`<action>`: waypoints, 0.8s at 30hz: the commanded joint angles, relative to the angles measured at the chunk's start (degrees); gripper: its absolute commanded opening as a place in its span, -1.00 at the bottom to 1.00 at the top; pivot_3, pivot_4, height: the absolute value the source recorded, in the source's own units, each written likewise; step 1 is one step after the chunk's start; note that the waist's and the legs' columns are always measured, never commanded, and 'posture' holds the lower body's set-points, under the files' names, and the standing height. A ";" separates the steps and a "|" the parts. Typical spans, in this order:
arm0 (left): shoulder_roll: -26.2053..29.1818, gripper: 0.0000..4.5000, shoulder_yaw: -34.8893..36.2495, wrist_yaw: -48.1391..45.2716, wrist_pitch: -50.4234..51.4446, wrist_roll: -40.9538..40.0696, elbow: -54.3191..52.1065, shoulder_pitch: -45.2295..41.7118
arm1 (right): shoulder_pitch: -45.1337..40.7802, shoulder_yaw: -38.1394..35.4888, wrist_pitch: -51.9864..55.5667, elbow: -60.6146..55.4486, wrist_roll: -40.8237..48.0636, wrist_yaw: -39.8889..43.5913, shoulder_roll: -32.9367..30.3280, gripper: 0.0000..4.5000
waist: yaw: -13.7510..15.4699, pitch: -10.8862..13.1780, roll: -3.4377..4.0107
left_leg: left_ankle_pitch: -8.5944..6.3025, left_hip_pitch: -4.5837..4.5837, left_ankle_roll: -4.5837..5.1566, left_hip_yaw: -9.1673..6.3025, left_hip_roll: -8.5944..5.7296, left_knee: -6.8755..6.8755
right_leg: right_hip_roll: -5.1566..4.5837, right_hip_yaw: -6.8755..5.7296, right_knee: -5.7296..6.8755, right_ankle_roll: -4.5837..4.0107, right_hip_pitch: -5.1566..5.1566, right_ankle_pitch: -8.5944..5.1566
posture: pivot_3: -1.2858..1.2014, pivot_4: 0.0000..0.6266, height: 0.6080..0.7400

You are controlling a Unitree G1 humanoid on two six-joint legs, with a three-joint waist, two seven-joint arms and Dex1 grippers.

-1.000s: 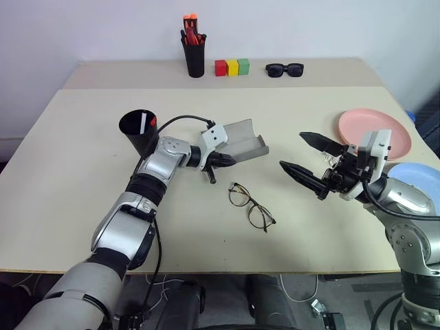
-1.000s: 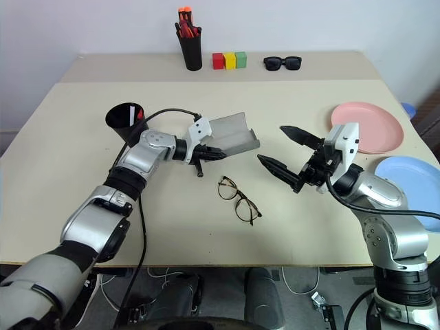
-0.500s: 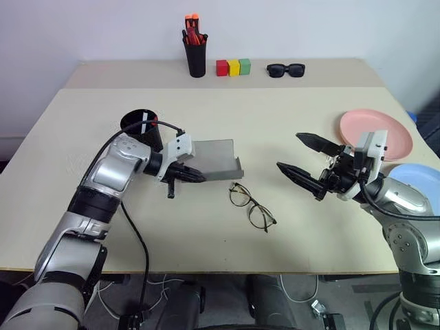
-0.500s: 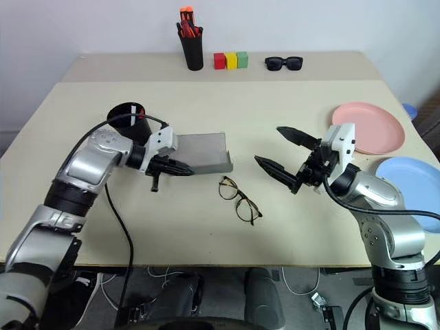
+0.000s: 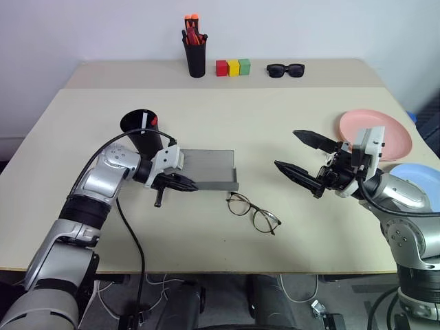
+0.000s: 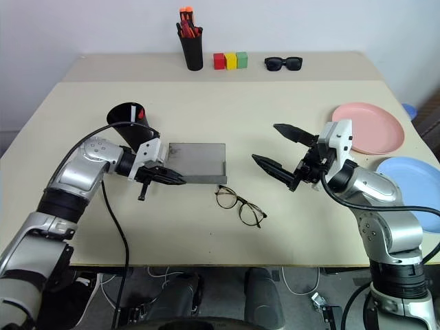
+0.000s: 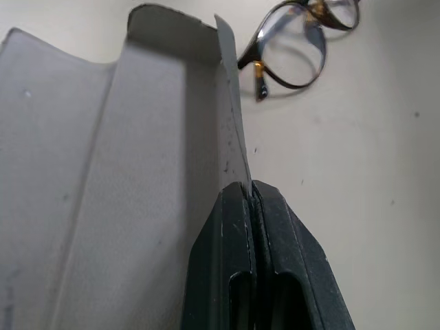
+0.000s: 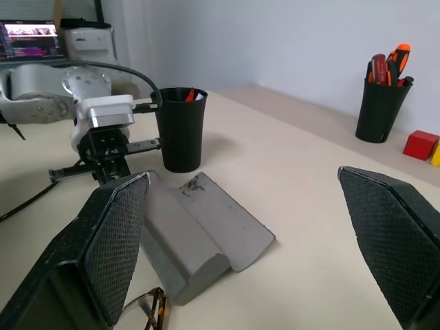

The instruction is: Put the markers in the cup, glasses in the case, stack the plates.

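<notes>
The grey case (image 5: pixel 210 169) is pinched by its flap in the closed left hand (image 5: pixel 180 182) and lies open on the counter (image 5: pixel 289 130). The glasses (image 5: pixel 253 211) are found just beside it, at about 5 o'clock from the case, long axis running from 10 to 4 o'clock. The right hand (image 5: pixel 302 159), held wide open and empty, is judged the nearer free hand; the glasses lie at about 7 o'clock from it.
</notes>
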 commanded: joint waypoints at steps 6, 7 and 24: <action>-3.71 0.02 2.39 -4.66 -7.96 -1.30 10.59 -6.30 | -1.05 -0.61 -0.10 -1.20 0.35 0.52 -0.63 1.00 | -0.25 0.00 0.00 | -0.01 0.00 0.02 0.01 -0.01 0.04 | 0.00 0.00 0.01 0.00 0.00 0.00 | 0.03 -0.52 1.00; -3.78 0.20 2.56 -4.74 -8.77 -1.34 10.68 -6.43 | -0.93 -0.54 0.07 -1.38 0.20 0.54 -0.84 1.00 | -0.29 0.00 0.00 | -0.02 0.00 0.03 0.02 -0.01 0.03 | 0.00 0.01 0.01 0.01 0.00 0.00 | 0.03 -0.52 1.00; 4.14 0.97 17.80 3.23 24.58 -22.30 -26.04 8.72 | -6.71 12.92 22.90 -13.52 -5.71 -12.91 -7.12 1.00 | -0.49 -0.01 0.02 | -0.02 0.03 0.04 0.01 0.08 0.05 | 0.02 0.03 0.10 0.00 -0.04 0.00 | 0.03 -0.52 1.00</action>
